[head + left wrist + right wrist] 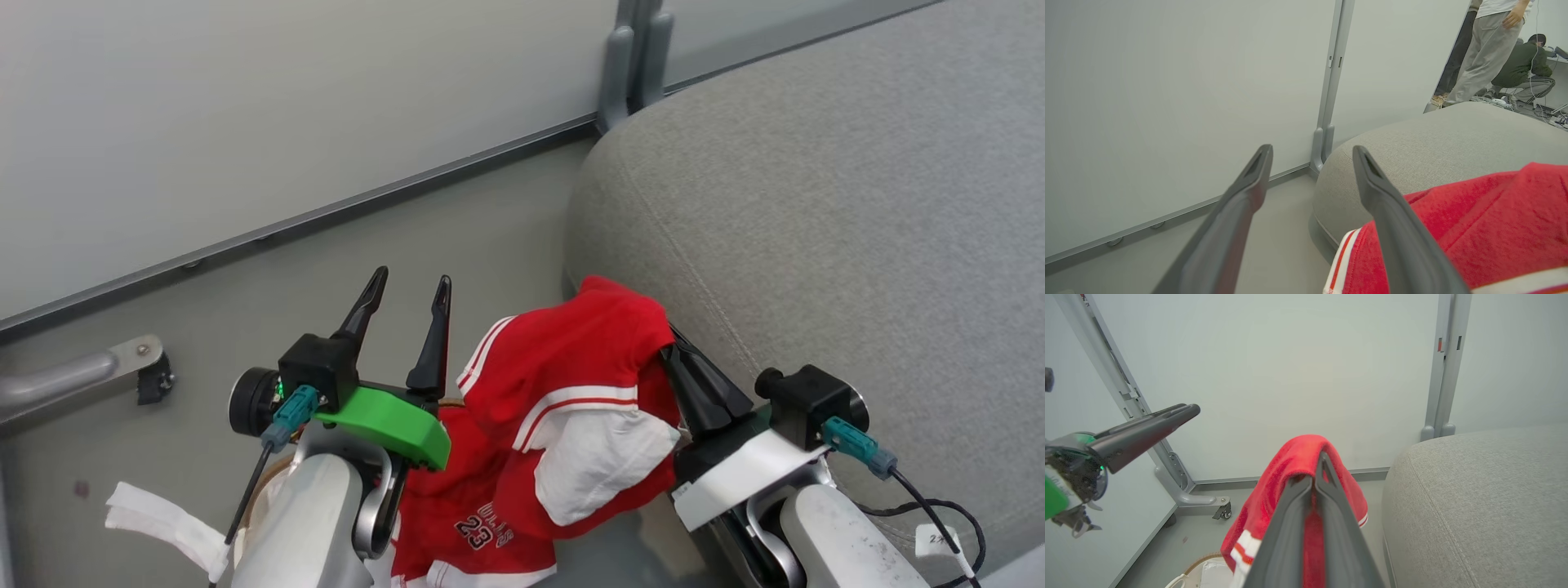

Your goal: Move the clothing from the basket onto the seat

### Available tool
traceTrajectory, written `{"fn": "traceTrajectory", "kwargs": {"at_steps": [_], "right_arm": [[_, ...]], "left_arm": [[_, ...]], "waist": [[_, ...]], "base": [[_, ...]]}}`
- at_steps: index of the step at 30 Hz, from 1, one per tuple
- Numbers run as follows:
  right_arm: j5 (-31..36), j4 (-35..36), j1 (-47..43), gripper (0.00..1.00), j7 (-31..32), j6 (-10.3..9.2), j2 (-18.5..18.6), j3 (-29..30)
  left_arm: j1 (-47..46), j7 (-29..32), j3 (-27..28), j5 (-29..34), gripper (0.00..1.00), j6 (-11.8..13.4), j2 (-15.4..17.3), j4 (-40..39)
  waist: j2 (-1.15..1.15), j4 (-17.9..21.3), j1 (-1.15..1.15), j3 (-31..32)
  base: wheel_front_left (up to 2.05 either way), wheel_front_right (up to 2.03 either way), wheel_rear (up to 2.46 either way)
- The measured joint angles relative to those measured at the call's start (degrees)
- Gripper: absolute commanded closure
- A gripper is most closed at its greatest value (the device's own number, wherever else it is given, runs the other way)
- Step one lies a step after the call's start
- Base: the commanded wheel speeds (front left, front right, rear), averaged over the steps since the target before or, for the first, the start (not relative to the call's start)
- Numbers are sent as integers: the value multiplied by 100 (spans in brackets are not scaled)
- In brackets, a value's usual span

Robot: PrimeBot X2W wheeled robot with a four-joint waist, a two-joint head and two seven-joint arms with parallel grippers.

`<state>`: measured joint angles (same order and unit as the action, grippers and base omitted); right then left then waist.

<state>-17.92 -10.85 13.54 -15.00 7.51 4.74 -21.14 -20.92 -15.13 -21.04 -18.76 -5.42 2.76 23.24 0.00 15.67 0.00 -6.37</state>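
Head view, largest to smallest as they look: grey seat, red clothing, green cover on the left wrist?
1. seat
2. clothing
3. green cover
The seat runs off the frame, yet the order is plain.

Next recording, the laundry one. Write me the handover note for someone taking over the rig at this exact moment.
Left gripper: open, holding nothing, raised above the floor.
Right gripper: shut on a red garment with white stripe trim, which hangs from it beside the corner of the seat, not on it.
Printed garment, reading "ULLS 23", sits lower, by the basket; whether it is fully inside cannot be told.
Done: one garment lifted. No clothing lies on the visible part of the seat.
Left: carry the held garment over the seat, release it, then fetch the printed one.
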Motion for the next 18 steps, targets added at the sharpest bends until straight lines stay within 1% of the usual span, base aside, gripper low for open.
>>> {"fn": "traceTrajectory", "kwargs": {"at_steps": [7, 12, 14, 16, 18], "right_arm": [[-11, 188, -8, 100, 0, 0, -47, 155], [3, 458, -6, 100, 0, -1, -26, 604], [75, 584, 42, 100, 0, -1, 64, 703], [232, 688, 236, 100, 1, -1, 271, 762], [233, 809, 586, 100, 0, 1, 416, 1017]], "left_arm": [[188, 1, 212, 126, 0, -73, -1, 45], [166, 1, 18, 97, 0, -125, -8, 107], [107, 1, -98, 89, 0, -140, -7, 158], [27, 1, -179, 91, 0, -163, -10, 215], [-21, 1, -229, 120, 0, -165, -8, 255]], "waist": [[0, 808, 0, -67], [0, 1229, 0, -149], [0, 1350, 0, -221], [0, 1416, 0, -315], [0, 1462, 0, -432]], "base": [[0, 0, 0], [0, 0, 0], [0, 0, 0], [0, 0, 0], [0, 0, 0]]}}
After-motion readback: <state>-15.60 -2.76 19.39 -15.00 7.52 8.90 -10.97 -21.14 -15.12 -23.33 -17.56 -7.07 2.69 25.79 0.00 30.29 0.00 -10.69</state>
